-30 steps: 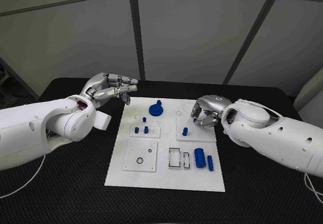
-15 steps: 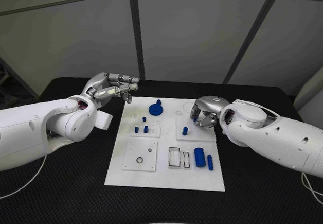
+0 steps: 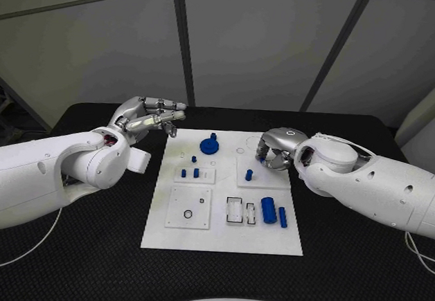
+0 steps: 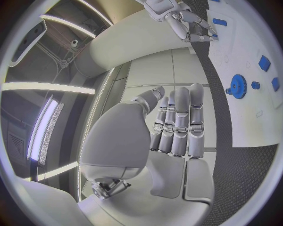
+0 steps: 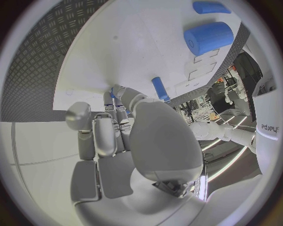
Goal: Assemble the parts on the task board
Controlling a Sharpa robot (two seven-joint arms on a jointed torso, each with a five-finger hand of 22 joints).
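The white task board point(image 3: 222, 230) lies mid-table. A blue gear point(image 3: 210, 147) sits at its far end, with small blue pegs point(image 3: 190, 172) just nearer and a single peg point(image 3: 249, 175) to their right. A large blue cylinder point(image 3: 269, 210) and a thin one point(image 3: 283, 218) lie at the board's right side. My right hand point(image 3: 276, 152) hovers over the far right of the board, fingers curled down. In the right wrist view a small blue piece point(image 5: 111, 93) shows at its fingertips point(image 5: 120, 96). My left hand point(image 3: 149, 118) is raised off the board's far left corner, fingers nearly straight, nothing in them.
Black table point(image 3: 90, 252) surrounds the board. Two white recessed plates point(image 3: 190, 209) and open slots point(image 3: 235, 211) occupy the board's near half. Grey wall panels stand close behind the table's far edge.
My right hand has barely moved. The left hand has barely moved.
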